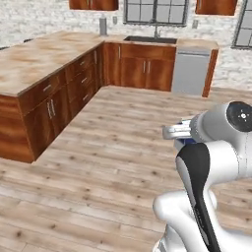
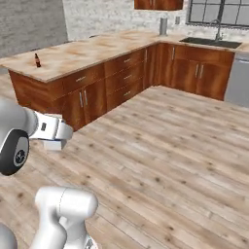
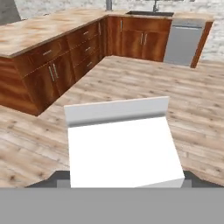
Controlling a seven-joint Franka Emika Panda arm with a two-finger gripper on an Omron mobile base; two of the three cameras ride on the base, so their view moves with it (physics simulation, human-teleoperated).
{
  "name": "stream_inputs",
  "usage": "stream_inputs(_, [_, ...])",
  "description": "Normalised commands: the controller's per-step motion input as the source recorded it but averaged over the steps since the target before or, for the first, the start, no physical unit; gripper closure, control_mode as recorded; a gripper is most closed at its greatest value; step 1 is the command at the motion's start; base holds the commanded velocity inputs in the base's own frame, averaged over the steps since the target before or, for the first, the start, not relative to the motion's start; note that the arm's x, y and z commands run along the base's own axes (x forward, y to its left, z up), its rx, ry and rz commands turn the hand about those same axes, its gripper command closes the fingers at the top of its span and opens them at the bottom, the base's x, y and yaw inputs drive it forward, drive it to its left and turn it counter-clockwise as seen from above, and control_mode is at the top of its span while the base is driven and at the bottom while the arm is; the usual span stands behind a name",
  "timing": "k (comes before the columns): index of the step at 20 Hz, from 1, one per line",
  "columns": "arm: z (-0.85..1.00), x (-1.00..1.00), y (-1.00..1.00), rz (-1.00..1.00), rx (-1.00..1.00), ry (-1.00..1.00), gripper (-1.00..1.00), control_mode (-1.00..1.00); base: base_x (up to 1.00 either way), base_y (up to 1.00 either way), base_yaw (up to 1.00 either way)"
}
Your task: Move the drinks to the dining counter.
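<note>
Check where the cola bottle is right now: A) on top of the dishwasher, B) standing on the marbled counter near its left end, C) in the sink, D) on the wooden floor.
B: in the right base view the cola bottle stands upright on the marbled counter, near its left end, away from the sink.

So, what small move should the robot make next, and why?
Probably carry the milk carton forward and left, toward the dining counter. The carton sits in the jaws above the wooden floor, apart from the counter, where the cola bottle already stands near the end.
</note>
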Motion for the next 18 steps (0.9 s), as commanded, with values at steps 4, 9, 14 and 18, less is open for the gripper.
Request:
stream_inputs(4, [0.00, 0.00, 0.00, 0.00, 0.00, 0.00, 1.00, 1.00, -0.01, 0.11, 1.00])
stream_inputs(9, [0.00, 0.00, 0.00, 0.00, 0.00, 0.00, 1.00, 1.00, 0.50, -0.44, 0.32])
stream_inputs(14, [0.00, 0.00, 0.00, 0.00, 0.00, 0.00, 1.00, 1.00, 1.00, -0.98, 0.00])
stream_inputs(18, [0.00, 0.00, 0.00, 0.00, 0.00, 0.00, 1.00, 1.00, 1.00, -0.54, 0.00])
